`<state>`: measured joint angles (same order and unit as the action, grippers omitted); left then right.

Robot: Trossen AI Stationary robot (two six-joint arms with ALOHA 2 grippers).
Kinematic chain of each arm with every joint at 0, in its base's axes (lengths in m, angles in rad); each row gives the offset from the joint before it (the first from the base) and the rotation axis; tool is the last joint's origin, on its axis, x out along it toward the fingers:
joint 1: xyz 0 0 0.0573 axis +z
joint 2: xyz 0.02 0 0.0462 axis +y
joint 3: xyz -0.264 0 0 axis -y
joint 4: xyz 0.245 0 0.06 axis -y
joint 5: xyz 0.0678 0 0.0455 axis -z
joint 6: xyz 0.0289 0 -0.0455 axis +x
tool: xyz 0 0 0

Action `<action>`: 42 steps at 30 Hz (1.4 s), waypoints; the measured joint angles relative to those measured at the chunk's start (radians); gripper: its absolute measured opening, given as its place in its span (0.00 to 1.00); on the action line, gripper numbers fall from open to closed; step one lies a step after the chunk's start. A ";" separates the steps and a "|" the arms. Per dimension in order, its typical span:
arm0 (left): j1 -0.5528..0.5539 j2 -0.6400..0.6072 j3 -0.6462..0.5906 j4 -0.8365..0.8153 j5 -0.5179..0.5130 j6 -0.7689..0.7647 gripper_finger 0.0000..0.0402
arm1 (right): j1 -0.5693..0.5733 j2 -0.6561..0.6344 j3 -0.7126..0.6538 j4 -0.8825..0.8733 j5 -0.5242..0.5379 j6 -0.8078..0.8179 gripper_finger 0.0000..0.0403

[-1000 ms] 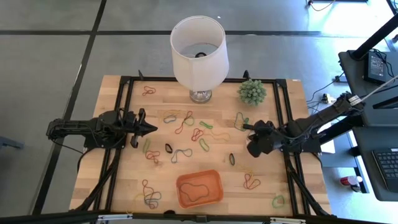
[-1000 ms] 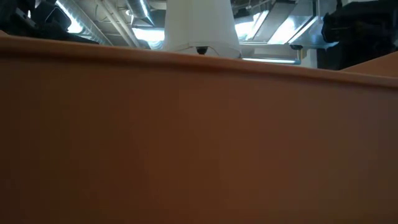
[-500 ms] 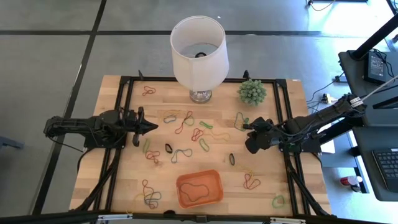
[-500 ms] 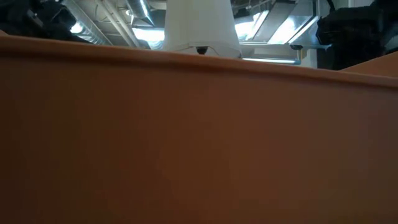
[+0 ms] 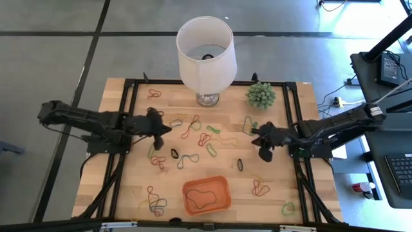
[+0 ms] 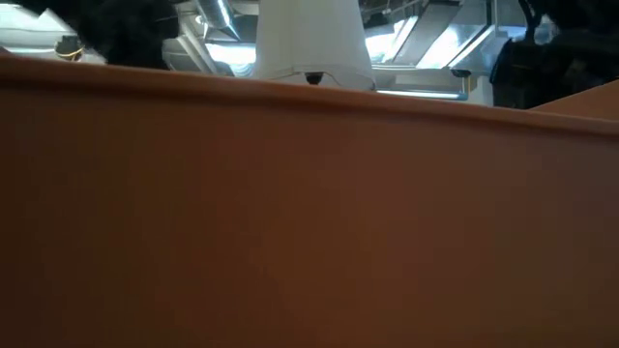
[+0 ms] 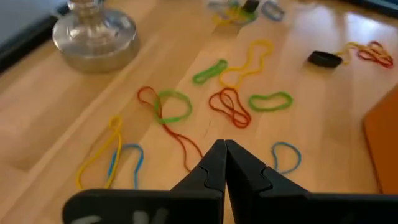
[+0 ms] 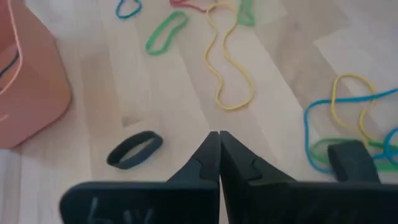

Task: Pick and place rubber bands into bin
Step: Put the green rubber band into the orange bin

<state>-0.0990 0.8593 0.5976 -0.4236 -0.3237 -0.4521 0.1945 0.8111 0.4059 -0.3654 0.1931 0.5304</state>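
Many coloured rubber bands lie loose on the wooden table; among them are a red one [image 5: 205, 138], a green one [image 5: 212, 149] and a black one [image 5: 174, 153]. The orange bin [image 5: 206, 196] sits near the table's near edge with a dark band lying inside; its wall [image 6: 309, 213] fills the low view. My left gripper [image 5: 169, 129] [image 7: 221, 144] is shut and hovers just left of the red and green bands [image 7: 168, 106]. My right gripper [image 5: 256, 140] [image 8: 214, 134] is shut too, near a black band [image 8: 134, 149] and a yellow one [image 8: 227, 68].
A white lampshade [image 5: 206, 45] on a glass base [image 7: 93, 31] stands at the far edge, with a small green plant [image 5: 261, 95] to its right. More bands lie near the near-left corner [image 5: 154, 203] and the near-right corner [image 5: 287, 208].
My left arm has stretched out, carrying its gripper toward the table's right, closer to the bands in the middle. My right gripper has turned and dipped a little. No band has moved.
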 joint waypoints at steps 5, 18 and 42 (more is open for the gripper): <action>0.002 0.201 0.197 -0.212 0.009 -0.164 0.00 | -0.108 -0.096 -0.070 0.033 -0.162 -0.150 0.00; 0.042 0.446 0.293 -0.691 0.245 -0.732 0.22 | -0.259 -0.140 -0.102 0.074 -0.381 -0.378 0.00; -0.024 0.584 0.016 -0.420 0.330 -0.722 0.26 | -0.260 -0.139 -0.102 0.149 -0.279 0.096 0.00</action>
<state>-0.1233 1.4432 0.6140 -0.8438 0.0067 -1.1740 -0.0650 0.6720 0.3038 -0.2160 -0.0864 0.6262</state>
